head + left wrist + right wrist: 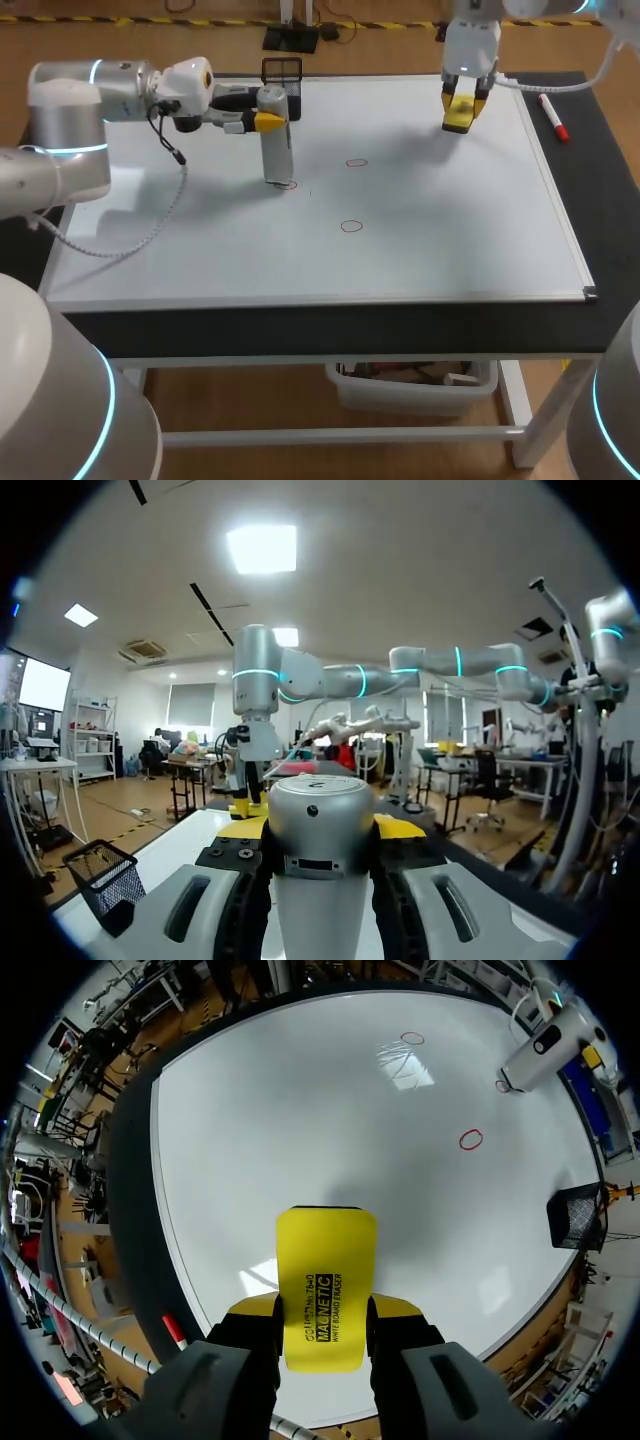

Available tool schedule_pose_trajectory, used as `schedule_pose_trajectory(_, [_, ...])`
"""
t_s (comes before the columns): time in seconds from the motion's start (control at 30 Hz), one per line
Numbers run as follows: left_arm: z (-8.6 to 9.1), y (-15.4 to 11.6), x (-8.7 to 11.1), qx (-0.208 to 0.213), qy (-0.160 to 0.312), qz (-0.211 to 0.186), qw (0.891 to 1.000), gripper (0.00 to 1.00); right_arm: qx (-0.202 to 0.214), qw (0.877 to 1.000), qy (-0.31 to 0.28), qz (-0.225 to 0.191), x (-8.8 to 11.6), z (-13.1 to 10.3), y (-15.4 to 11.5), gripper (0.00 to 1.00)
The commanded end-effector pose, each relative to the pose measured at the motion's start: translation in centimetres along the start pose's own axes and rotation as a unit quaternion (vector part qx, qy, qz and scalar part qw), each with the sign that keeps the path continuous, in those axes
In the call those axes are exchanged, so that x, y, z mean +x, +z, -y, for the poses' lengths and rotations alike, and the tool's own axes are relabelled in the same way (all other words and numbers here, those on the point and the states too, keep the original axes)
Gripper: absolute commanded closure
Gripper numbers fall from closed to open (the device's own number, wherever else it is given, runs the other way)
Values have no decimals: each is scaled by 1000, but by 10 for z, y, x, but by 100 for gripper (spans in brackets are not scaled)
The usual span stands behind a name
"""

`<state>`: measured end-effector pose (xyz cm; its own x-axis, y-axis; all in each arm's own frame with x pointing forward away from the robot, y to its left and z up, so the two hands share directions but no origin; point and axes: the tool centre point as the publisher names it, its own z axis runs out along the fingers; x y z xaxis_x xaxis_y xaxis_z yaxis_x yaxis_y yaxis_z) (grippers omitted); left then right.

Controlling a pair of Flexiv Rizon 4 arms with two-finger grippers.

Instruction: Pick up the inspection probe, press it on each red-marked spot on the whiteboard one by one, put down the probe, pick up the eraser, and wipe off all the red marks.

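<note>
My left gripper (266, 121) is shut on the grey cylindrical probe (276, 140), which stands upright with its tip on a red mark (290, 185) on the whiteboard (450, 230). The left wrist view has the probe (321, 850) filling the gap between the yellow tips of the left gripper (320, 830). Two more red circles (356, 162) (351, 226) lie to the probe's right. Over the board's far right, my right gripper (462, 108) is shut on the yellow eraser (460, 115). In the right wrist view the eraser (326, 1270) sticks out ahead of the right gripper (322, 1312), with the probe (540, 1048) and red circles (471, 1140) (412, 1037) beyond.
A black mesh basket (283, 70) stands at the board's far edge, just behind the probe. A red marker (553, 117) lies on the dark table beside the board's far right corner. The board's metal frame (560, 215) runs along its right side.
</note>
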<state>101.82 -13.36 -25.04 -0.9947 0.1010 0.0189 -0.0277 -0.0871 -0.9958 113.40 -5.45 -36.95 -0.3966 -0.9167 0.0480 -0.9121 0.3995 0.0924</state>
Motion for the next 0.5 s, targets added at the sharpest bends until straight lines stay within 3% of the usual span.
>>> schedule_pose_trajectory(0.03, [-5,1,-8,4,-3,-9,1000,100,1,1000,-1,-2,1,0,-3,100])
schedule_pose_trajectory(0.5, [-11,3,-9,0,-10,-14,1000,100,1,1000,-1,-2,1,0,-3,100])
